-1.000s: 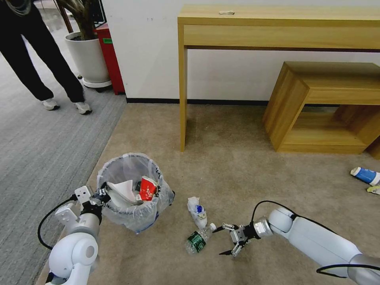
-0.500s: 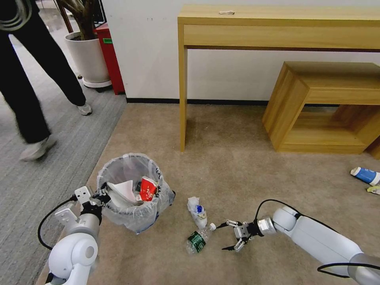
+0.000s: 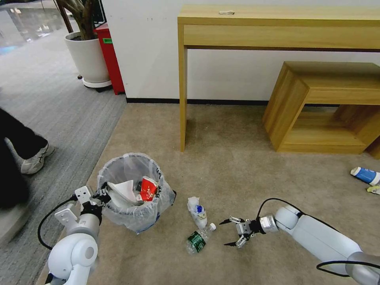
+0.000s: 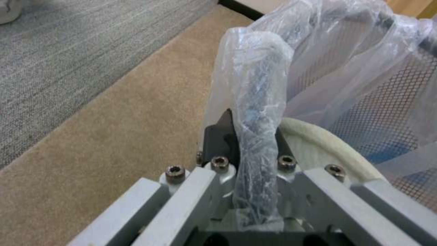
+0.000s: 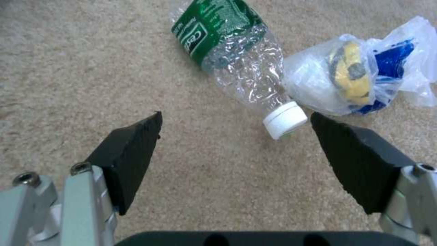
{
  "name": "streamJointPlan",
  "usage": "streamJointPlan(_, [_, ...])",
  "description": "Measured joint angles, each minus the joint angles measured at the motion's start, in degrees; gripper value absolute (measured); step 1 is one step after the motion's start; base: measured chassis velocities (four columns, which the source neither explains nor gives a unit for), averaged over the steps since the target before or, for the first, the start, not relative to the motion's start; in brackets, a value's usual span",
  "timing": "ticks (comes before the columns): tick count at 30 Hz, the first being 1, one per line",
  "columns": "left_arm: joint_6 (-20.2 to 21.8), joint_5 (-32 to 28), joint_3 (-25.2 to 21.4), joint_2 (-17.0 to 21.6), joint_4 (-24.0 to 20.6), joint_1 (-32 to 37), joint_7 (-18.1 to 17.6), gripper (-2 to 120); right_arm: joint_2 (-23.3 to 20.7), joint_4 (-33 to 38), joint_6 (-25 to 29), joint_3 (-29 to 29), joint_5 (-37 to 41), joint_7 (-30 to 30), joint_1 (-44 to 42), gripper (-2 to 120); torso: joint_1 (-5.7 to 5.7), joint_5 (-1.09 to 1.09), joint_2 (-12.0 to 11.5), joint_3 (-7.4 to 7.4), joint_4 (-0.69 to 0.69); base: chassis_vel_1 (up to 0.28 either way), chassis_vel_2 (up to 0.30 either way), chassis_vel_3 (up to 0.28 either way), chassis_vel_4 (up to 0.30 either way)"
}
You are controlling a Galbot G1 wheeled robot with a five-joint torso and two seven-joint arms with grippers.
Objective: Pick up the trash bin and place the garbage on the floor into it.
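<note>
Your right gripper point(image 3: 231, 233) hangs low over the beige carpet point(image 3: 237, 166) with its fingers spread wide and nothing between them, the black pads point(image 5: 132, 150) framing bare floor just short of the bottle's white cap point(image 5: 286, 119). The clear bottle point(image 3: 198, 239) with the green label lies on its side, cap end toward the gripper and body angled away. To take it well, carry the open fingers on past the cap so they straddle the firmer neck or shoulder, and close gently: the crumpled body looks likely to flatten or squirt out under a hard pinch. Touching the bottle near its cap is a clear plastic packet point(image 5: 360, 78) with blue and yellow contents; keep the far pad clear of it so you lift one item, not two.

At your left side, the left gripper point(image 3: 101, 196) is closed on the rim of the trash bin point(image 3: 132, 190), the wrinkled liner point(image 4: 255, 102) bunched between its fingers. The bin stands near the bottle, already holding a red packet point(image 3: 148, 189) and white litter. Far to the right, well apart, a blue-white cup point(image 3: 365, 175) lies by the low wooden bench point(image 3: 328, 107).
</note>
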Motion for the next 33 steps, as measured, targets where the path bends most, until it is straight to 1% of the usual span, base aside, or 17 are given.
streamJointPlan(16, [-0.03, -0.14, -0.18, -0.16, -0.19, -0.02, 0.02, 2, 3.21, -5.87, 1.08, -1.01, -0.39, 0.80, 2.59, 84, 0.00, 0.00, 0.00, 0.00, 0.00, 0.000, 0.000, 0.000, 0.000])
streamJointPlan(33, [-0.10, -0.37, -0.16, -0.02, 0.15, -0.24, 0.09, 2, 5.47, -7.99, 1.36, -1.49, 0.43, 0.74, 5.85, 84, 0.00, 0.00, 0.01, 0.00, 0.00, 0.000, 0.000, 0.000, 0.000])
